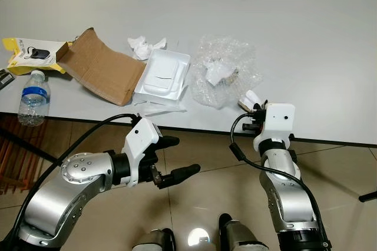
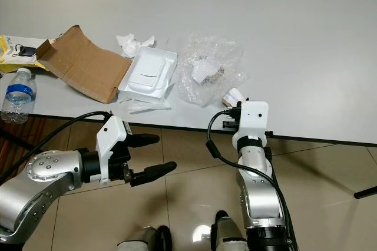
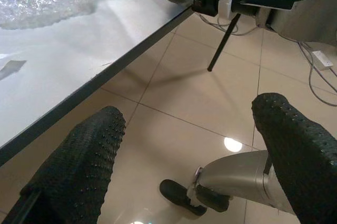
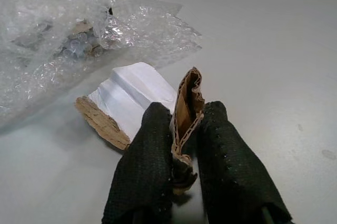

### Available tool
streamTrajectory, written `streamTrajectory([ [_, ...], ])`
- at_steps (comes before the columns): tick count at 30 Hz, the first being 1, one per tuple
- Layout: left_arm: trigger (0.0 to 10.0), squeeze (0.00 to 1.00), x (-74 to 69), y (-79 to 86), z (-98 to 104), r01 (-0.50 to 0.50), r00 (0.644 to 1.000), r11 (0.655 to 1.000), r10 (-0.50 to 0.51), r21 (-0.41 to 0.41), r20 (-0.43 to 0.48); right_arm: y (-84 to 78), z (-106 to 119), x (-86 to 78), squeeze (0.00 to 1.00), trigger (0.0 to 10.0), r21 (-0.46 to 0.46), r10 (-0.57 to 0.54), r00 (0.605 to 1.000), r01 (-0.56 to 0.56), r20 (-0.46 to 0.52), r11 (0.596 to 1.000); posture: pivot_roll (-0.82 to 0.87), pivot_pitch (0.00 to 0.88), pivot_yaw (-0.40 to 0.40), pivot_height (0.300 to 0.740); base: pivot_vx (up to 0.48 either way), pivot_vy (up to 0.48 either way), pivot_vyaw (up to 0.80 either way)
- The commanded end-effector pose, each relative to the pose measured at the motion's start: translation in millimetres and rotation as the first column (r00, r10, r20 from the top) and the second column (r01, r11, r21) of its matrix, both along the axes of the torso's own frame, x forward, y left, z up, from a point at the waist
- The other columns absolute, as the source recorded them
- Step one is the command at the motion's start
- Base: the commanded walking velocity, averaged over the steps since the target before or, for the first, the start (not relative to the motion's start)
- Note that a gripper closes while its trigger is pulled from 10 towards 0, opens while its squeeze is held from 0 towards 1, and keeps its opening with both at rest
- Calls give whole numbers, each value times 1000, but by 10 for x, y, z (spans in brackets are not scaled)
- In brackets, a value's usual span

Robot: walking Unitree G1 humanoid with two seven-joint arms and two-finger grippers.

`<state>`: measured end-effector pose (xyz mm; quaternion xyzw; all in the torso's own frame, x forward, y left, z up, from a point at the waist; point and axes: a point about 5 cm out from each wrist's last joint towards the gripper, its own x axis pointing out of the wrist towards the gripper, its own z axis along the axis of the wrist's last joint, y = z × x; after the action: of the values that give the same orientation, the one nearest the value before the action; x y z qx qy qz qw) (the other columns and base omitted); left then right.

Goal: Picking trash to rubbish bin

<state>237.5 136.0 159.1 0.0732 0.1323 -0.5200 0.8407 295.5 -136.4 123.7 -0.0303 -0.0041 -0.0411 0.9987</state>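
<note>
Cardboard scrap, pinched in right gripper

Brown cardboard scrap with white paper face; clear bubble wrap; black dimpled hand fingers

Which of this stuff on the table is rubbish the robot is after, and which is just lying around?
Rubbish for the bin:
- cardboard scrap, pinched in the right hand
- bubble wrap
- torn cardboard box
- white foam tray
- crumpled tissue

Possibly just lying about:
- water bottle
- yellow package
</note>
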Motion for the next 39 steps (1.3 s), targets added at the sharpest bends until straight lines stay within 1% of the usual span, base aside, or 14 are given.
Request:
streamTrajectory([
  [1, 10000, 0, -35, 19, 6, 1, 1000, 1000, -1, 6, 0, -5, -203, -50, 0, 0, -6, -10, 996, 9, -93, 1000, 85, 235, 97, 740, 0, 0, 0],
  [13, 10000, 0, -29, 18, 5, 4, 1000, 1000, -4, 9, 2, -4, -213, -50, 0, 0, -8, -17, 996, 16, -82, 1000, 91, 234, 100, 740, 0, 0, 0],
  [16, 10000, 0, -25, 18, 8, 4, 1000, 1000, -4, 8, 2, -10, -181, -44, 0, 0, -18, -23, 998, 22, -59, 1000, 92, 233, 101, 740, 0, 0, 0],
  [20, 10000, 0, -25, 23, 18, 6, 1000, 1000, -6, 8, 4, -15, -61, -39, 0, 0, -42, -35, 999, 36, 13, 998, 94, 232, 102, 740, 0, 0, 0],
  [22, 10000, 0, -25, 24, 21, 6, 1000, 1000, -6, 8, 4, -17, -35, -38, 0, 0, -45, -40, 999, 41, 26, 998, 94, 232, 102, 740, 0, 0, 0],
  [25, 10000, 0, -22, 26, 24, 8, 1000, 1000, -8, 10, 6, -33, 94, -27, 0, 0, -69, -51, 995, 57, 88, 996, 91, 228, 103, 740, 0, 0, 0],
  [27, 10000, 0, -16, 22, 15, 10, 1000, 1000, -10, 11, 8, -55, 213, -14, 0, 0, -72, -62, 988, 73, 138, 995, 86, 221, 102, 740, 0, 0, 0],
  [31, 10000, 0, 4, 2, 14, 7, 1000, 1000, -7, 1, 14, -80, 345, 1, 0, 0, -68, -68, 979, 82, 190, 994, 76, 212, 94, 740, 0, 0, 0],
  [33, 10000, 0, 19, -21, 15, 5, 1000, 1000, -4, -9, 18, -93, 435, 12, 0, 0, -78, -68, 972, 87, 225, 993, 70, 207, 87, 740, 0, 0, 0],
  [34, 10000, 0, 19, -21, 15, 5, 1000, 1000, -4, -9, 18, -93, 435, 12, 0, 0, -78, -68, 972, 87, 225, 993, 70, 207, 87, 740, 0, 0, 0],
  [36, 10000, 0, 36, -54, 19, 1, 1000, 1000, -1, -20, 25, -111, 548, 22, 0, 0, -99, -67, 961, 97, 268, 990, 61, 198, 77, 740, 0, 0, 0],
  [38, 10000, 0, 44, -73, 24, -1, 1000, 1000, 1, -27, 30, -128, 600, 22, 0, 0, -108, -70, 956, 105, 284, 989, 59, 193, 71, 740, 0, 0, 0],
  [39, 10000, 0, 47, -81, 25, -1, 1000, 1000, 2, -29, 31, -138, 625, 17, 0, 1020, -112, -71, 954, 108, 292, 988, 58, 189, 68, 740, 0, 0, 0],
])
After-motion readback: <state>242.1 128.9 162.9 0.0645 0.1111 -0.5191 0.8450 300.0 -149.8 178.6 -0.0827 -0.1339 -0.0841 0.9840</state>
